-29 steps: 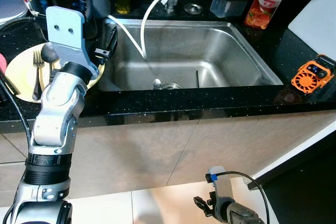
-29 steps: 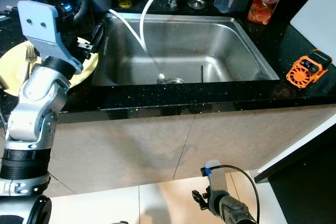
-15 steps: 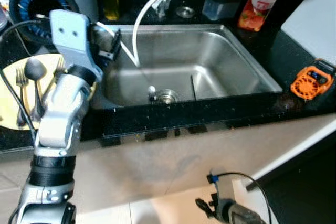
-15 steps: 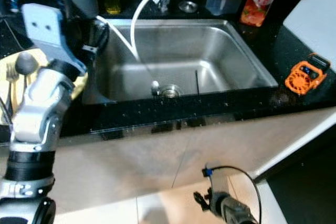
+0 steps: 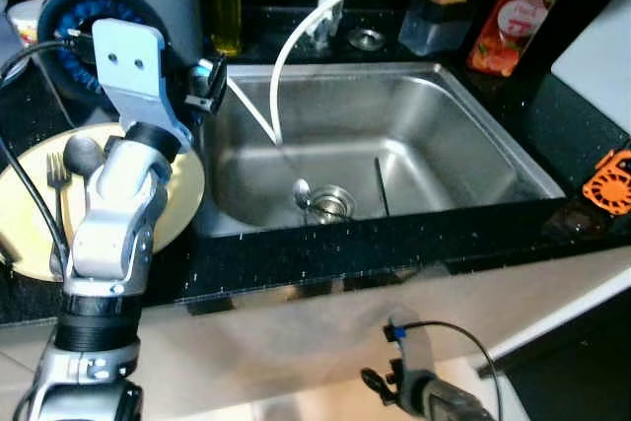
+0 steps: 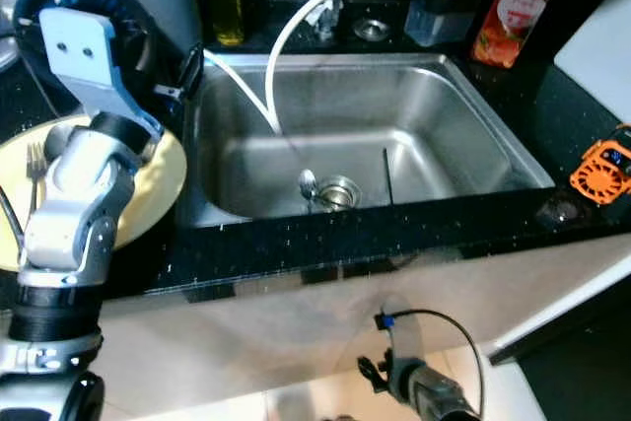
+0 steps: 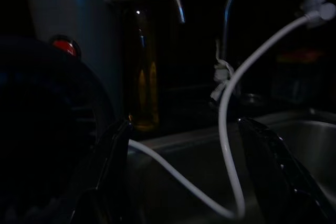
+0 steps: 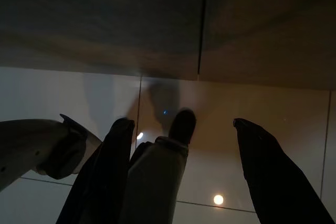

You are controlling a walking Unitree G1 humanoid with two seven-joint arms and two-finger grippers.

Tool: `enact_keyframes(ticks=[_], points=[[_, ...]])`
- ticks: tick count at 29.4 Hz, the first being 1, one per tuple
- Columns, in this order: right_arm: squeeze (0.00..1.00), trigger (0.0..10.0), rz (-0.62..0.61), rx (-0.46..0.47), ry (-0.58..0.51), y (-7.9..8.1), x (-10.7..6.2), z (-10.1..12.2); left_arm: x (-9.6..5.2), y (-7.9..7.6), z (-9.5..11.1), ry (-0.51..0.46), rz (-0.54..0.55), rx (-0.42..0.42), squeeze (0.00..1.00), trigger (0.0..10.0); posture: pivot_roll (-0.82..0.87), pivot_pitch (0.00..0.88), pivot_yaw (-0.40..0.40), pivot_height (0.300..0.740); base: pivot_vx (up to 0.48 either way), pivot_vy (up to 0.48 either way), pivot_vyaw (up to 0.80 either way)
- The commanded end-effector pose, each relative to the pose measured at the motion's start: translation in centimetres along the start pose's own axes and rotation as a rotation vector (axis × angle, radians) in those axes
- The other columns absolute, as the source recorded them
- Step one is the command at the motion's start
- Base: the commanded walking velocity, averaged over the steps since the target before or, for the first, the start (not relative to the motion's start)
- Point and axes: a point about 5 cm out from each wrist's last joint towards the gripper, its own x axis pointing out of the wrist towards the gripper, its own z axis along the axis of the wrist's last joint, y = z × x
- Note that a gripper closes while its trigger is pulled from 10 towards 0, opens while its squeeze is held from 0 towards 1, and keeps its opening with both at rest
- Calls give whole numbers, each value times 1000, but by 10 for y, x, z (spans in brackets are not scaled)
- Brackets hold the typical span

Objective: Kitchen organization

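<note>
Black fingers of my right gripper (image 8: 181, 171) hang spread apart and empty, low over the floor tiles. My left gripper (image 7: 184, 177) is raised at the left rim of the sink (image 5: 473, 110), fingers also spread, holding nothing. A spoon (image 5: 303, 191) lies by the drain, and a fork (image 5: 56, 173) rests on the yellow plate (image 5: 182, 194) beside the sink. I judge the organizing is hardly begun.

Silver jointed left arm (image 5: 110, 234), pale-blue wrist plate (image 5: 130, 61), black cable.

orange device (image 5: 609, 180), soap bottle (image 5: 517, 15)
</note>
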Motion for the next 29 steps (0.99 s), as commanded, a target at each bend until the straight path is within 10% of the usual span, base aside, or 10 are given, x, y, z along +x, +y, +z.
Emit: enact_keyframes(ticks=[1,29], points=[[0,10000,-3,8,21,-1,-2,-6,1,-11,3,-10,-50,8,0,10000,136,66,-81,740,0,-465,0],[0,10000,112,-44,4,5,-1,0,-13,-19,-18,118,100,-13,0,10000,148,64,-94,740,0,-78,290]])
